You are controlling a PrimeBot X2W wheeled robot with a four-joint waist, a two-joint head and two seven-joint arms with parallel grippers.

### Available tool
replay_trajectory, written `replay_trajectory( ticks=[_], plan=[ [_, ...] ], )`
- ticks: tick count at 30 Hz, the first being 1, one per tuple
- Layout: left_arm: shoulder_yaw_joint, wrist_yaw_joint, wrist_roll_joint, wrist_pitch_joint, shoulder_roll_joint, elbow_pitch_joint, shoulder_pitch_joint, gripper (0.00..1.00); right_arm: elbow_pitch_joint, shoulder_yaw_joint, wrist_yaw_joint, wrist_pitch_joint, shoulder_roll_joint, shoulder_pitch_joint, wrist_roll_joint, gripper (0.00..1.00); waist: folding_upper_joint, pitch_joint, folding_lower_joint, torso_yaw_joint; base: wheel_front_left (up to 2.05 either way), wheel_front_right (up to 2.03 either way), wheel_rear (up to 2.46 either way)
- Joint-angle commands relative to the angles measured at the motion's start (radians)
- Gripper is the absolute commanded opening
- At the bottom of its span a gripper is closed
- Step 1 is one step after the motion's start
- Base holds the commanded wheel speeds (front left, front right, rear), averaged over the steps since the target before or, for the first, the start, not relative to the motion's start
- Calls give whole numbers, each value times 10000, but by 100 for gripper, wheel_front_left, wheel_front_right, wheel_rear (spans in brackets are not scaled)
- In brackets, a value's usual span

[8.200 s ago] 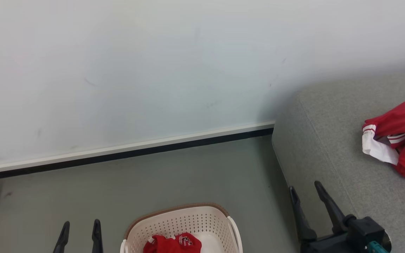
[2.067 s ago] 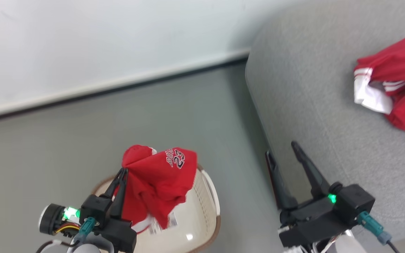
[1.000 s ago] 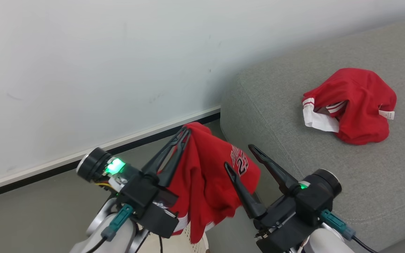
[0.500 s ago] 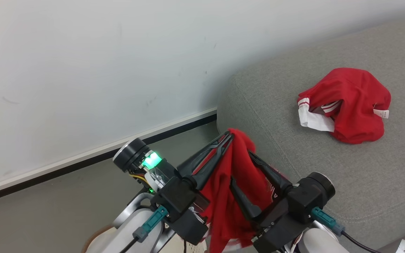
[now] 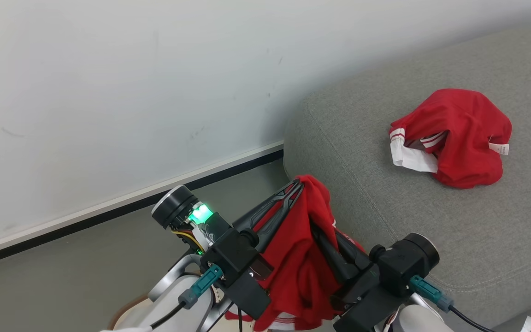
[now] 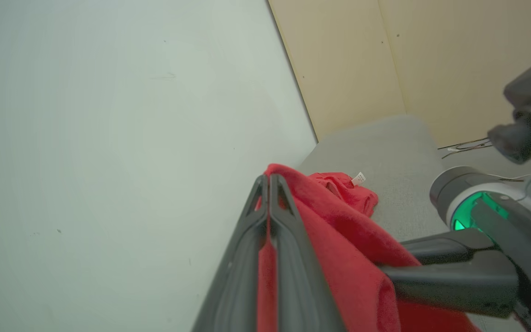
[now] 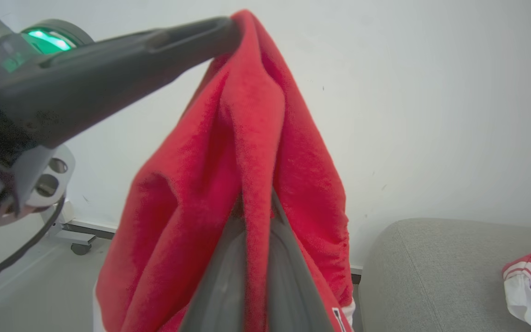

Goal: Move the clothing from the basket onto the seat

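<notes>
While pinched twice, red garment (image 5: 295, 267) hangs beside sofa (image 5: 385, 212)

Left gripper (image 5: 298, 184) clamps its top fold at 6 o'clock in the head view; right gripper (image 5: 323, 229) grips a lower fold. Second garment (image 5: 461, 138) lies on the sofa at 2 o'clock.

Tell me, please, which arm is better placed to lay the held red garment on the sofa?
Probably the right: the right gripper is shut on the red garment and sits on the sofa side; the left gripper, also clamped, is farther from it.
</notes>
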Motion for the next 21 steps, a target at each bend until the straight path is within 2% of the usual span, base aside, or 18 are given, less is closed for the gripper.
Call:
replay_trajectory(
  ticks=[1, 2, 3, 4, 5, 14, 21],
  plan=[
    [-8, 0, -104, 37, 37, 46, 79, 11, -58, -84, 5, -15, 3, 73, -22, 0, -1, -9, -1, 13, 0, 0, 0],
    [-8, -6, -164, 78, 38, 73, 105, 41, -73, -131, 5, -15, 13, 107, -43, 0, -1, -15, -1, 19, 0, 0, 0],
    [-21, -32, -201, 117, 39, 97, 131, 51, -90, -186, 5, -15, 19, 141, -62, 0, -1, -21, -1, 27, 0, 0, 0],
    [-32, -67, -274, 141, 25, 109, 155, 94, -107, -248, 5, -15, 31, 170, -84, 0, -1, -25, -1, 35, 0, 0, 0],
    [-45, -72, -342, 183, 12, 121, 176, 100, -132, -303, 5, -15, 42, 201, -99, 0, -1, -30, -1, 45, 0, 0, 0],
    [-98, -238, -808, 475, -24, 137, 250, 100, -310, -740, 5, -15, 106, 322, -189, 0, -1, 19, -1, 23, 0, 0, 0],
    [-166, -262, -946, 650, 51, 16, 168, 100, -552, -1257, 5, -15, 136, 386, -322, 0, -1, 249, -1, -355, 0, 0, 0]
  ],
)
